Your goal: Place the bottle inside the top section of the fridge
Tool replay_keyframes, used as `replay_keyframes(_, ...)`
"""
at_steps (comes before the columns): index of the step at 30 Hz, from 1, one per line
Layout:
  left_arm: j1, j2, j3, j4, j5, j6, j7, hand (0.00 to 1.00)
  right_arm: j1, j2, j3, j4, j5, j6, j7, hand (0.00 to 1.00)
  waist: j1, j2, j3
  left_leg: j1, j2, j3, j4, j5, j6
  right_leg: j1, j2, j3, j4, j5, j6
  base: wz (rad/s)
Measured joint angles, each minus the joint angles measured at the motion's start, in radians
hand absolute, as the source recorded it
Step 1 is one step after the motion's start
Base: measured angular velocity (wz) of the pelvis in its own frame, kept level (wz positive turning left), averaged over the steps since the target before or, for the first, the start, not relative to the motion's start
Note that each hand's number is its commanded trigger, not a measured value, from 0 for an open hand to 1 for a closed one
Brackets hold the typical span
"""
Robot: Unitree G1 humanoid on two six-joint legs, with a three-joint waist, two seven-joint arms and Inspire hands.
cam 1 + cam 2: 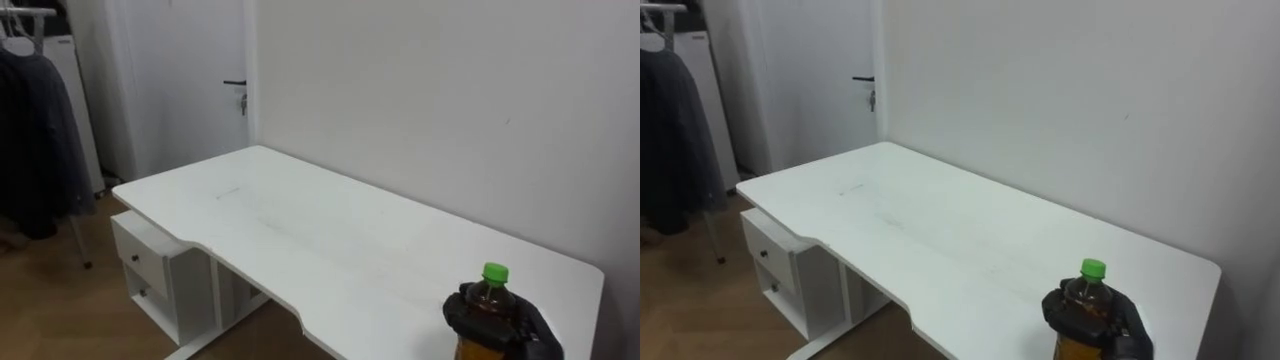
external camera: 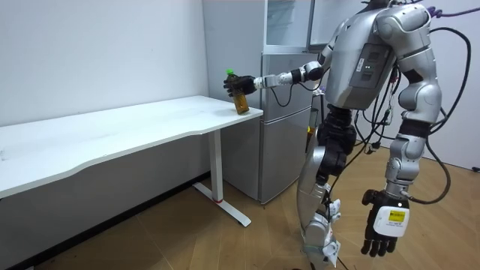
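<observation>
A bottle of brown drink with a green cap is upright over the near right end of the white table. My right hand is shut round its body from the lower right; the same bottle and hand sit low in the right eye view. In the room view the bottle is at the table's corner beside the grey fridge; whether it rests on the top I cannot tell. My left hand hangs at my side, fingers relaxed. I stand by the table's end, next to the fridge.
A white drawer unit stands under the table's far end. Beyond it are a white door and a rack with a dark coat. A plain wall runs along the table's right side.
</observation>
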Motion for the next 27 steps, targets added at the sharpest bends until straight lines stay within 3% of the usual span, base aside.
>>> replay_keyframes(3, -0.006, -0.002, 0.012, 0.001, 0.0, -0.001, 0.0, 0.0, 0.011, -0.005, 0.0, -0.056, -0.002, 0.013, -0.001, 1.0, -0.009, -0.006, -0.0076, -0.017, 0.0, 0.001, -0.001, 0.0, 0.0, -0.026, 0.0, 0.002, 0.001, 0.0, 0.0, -0.03)
replay_keyframes(8, -0.027, -0.015, 0.018, 0.003, 0.0, -0.003, 0.003, 0.0, 0.073, -0.012, 0.001, -0.246, -0.002, 0.024, 0.022, 1.0, -0.033, 0.008, -0.0053, -0.017, 0.001, 0.021, -0.004, 0.003, 0.003, -0.045, -0.006, 0.024, 0.02, 0.0, 0.0, -0.1)
replay_keyframes(14, -0.064, -0.019, 0.027, 0.003, -0.001, -0.036, 0.001, 0.0, 0.108, -0.032, 0.001, -0.411, -0.008, 0.051, 0.075, 1.0, -0.069, -0.009, 0.0014, -0.019, 0.0, 0.032, -0.018, 0.004, 0.005, -0.061, -0.007, 0.044, 0.02, -0.001, 0.001, -0.09)
replay_keyframes(15, -0.067, -0.022, 0.035, 0.002, 0.001, -0.041, 0.001, 0.0, 0.11, -0.038, -0.003, -0.464, -0.012, 0.067, 0.073, 1.0, -0.081, -0.012, -0.0002, -0.023, 0.0, 0.038, -0.021, 0.004, 0.005, -0.07, -0.007, 0.047, 0.022, -0.001, 0.001, -0.1)
replay_keyframes(19, -0.073, -0.025, 0.036, 0.003, 0.001, -0.049, 0.003, 0.0, 0.11, -0.039, -0.035, -0.619, -0.015, 0.067, 0.095, 1.0, -0.104, -0.014, -0.0015, -0.014, 0.005, 0.066, -0.041, 0.003, 0.005, -0.076, -0.004, 0.067, 0.023, 0.0, 0.0, -0.16)
replay_keyframes(27, -0.101, -0.034, 0.035, 0.03, 0.001, -0.074, 0.003, 0.0, 0.11, -0.039, -0.078, -0.714, -0.013, 0.066, 0.139, 1.0, -0.118, -0.018, -0.0043, 0.001, 0.01, 0.102, -0.05, 0.003, 0.005, -0.086, 0.003, 0.105, 0.023, 0.0, 0.0, -0.14)
